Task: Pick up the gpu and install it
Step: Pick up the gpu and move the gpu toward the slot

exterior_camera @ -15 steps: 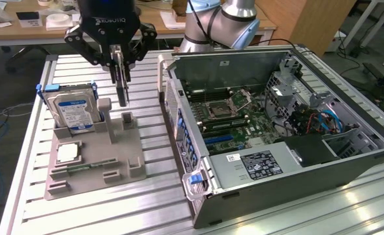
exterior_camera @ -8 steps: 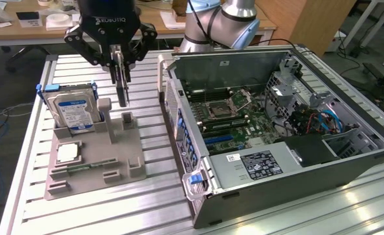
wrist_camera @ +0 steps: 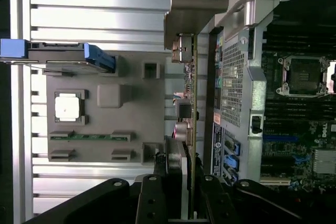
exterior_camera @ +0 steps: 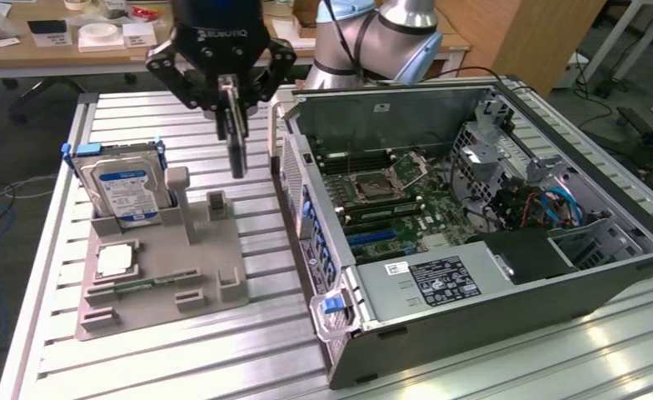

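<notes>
Gripper [exterior_camera: 230,102] is pinching the gpu [exterior_camera: 236,152] by its upper edge. Gpu is hanging upright beneath the fingers, off the table [exterior_camera: 193,362], between the holder [exterior_camera: 162,243] and the open case [exterior_camera: 593,292].

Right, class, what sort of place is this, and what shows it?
Probably a robotics lab set up for computer assembly: a black end effector holds a thin dark circuit card above a ribbed aluminium table, beside an open grey desktop computer case; cluttered wooden desks stand behind.
</notes>
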`<state>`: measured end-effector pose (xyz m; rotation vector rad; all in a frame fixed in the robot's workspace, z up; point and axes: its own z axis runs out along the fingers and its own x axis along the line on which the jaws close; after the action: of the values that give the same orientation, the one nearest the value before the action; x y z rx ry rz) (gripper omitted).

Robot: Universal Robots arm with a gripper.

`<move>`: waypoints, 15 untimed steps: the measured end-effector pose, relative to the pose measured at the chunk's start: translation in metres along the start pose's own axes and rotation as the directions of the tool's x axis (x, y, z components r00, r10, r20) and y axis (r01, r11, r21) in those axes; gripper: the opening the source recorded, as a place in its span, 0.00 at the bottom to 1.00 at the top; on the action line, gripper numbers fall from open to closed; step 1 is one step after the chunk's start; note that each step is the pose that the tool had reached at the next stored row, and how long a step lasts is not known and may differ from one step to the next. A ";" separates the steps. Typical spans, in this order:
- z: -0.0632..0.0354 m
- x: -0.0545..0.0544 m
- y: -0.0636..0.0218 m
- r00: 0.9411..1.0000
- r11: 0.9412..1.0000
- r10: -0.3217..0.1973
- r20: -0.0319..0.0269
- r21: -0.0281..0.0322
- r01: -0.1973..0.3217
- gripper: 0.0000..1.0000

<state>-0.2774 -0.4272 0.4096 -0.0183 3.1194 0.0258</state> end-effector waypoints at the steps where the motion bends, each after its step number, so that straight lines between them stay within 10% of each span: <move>1: 0.0002 -0.005 -0.0001 1.000 1.000 0.000 0.000 0.000 0.000 0.28; 15: 0.0025 -0.066 -0.0008 1.000 1.000 0.000 0.000 0.000 0.000 0.28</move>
<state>-0.2116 -0.4272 0.4085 -0.0183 3.1193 0.0258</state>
